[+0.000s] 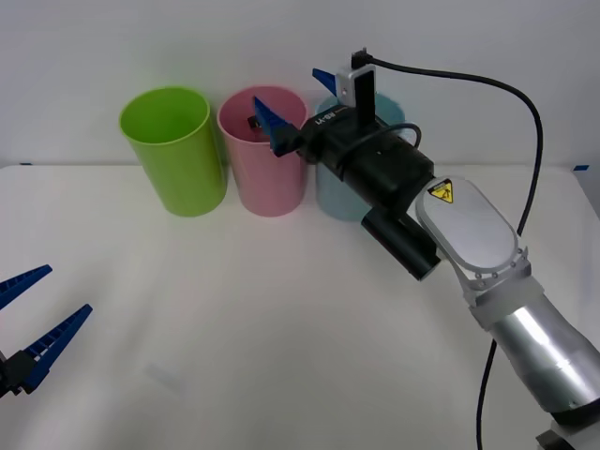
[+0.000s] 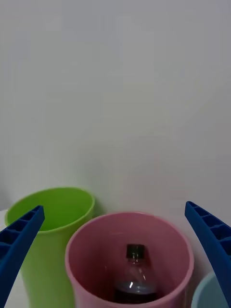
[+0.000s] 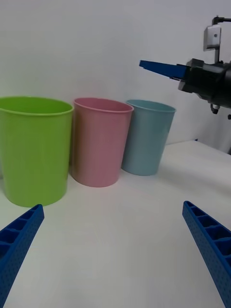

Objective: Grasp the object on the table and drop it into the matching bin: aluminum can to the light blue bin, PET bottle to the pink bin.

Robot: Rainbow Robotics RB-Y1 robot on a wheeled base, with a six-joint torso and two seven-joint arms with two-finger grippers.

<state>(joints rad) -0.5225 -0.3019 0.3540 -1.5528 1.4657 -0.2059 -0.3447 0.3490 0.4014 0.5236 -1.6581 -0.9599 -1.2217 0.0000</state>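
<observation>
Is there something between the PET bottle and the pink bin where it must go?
Nothing visible. The PET bottle already stands upright inside the pink bin. The right tool is open above that bin's rim. The left tool waits open over the table.

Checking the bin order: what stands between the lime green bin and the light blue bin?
The pink bin, as the left wrist view shows.

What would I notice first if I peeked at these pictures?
Probably the three bright bins in a row at the back of the white table: lime green bin, pink bin and light blue bin. Next, the right tool, its blue fingers spread open, hanging just over the pink bin. Peek inside from the right wrist view and a small bottle with a black cap stands in there.
</observation>
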